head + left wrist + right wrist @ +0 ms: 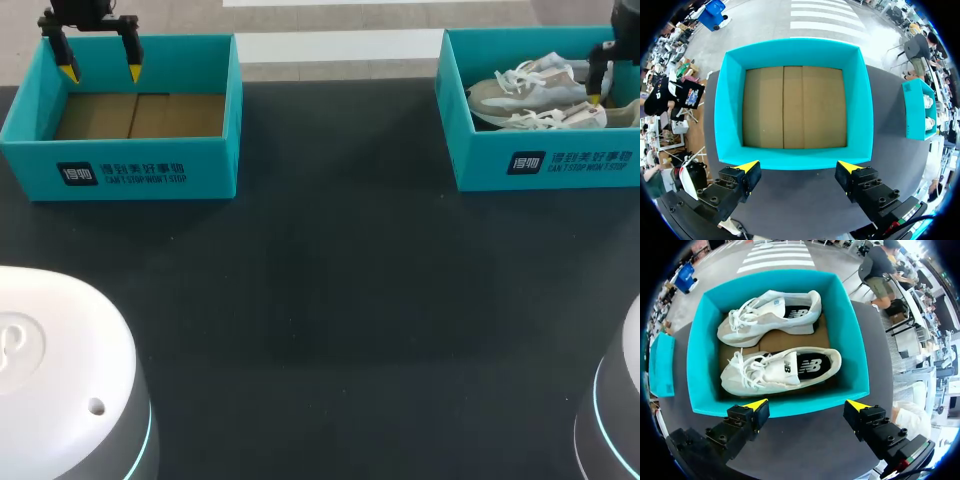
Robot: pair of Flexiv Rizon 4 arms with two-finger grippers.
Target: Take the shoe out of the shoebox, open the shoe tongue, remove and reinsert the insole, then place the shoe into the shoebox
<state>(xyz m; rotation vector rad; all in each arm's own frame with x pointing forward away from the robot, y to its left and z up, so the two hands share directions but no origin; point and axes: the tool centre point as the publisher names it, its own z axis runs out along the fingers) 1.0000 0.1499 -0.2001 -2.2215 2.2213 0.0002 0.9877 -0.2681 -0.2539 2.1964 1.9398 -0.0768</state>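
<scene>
Black and matte, the counter (320, 300) carries two teal boxes set well apart at its far side. At my left stands the empty box (200, 165), at my right the shoebox (480, 160), and in the shoebox two shoes lie side by side, toes pointing the same way. The far shoe (770, 317) sits upright. The near shoe (775, 371) sits upright too, its opening facing up.

The right hand (806, 404) hangs over the shoebox, fingers spread wide, gripping nothing. The left hand (799, 166) hovers over the empty box, just as wide and just as bare.

No shoe is out yet, so the first step looks to be in hand. The next move likely calls for the right hand to drop onto one shoe and close across a firm part such as the heel or midsole, keeping clear of the box walls and the loose laces.

Both boxes are stiff card: glossy teal walls, plain brown floors creased at the flaps. The shoes are pale, soft-looking uppers over thick moulded soles, with white laces. A dark insole shows in the near shoe's opening.
</scene>
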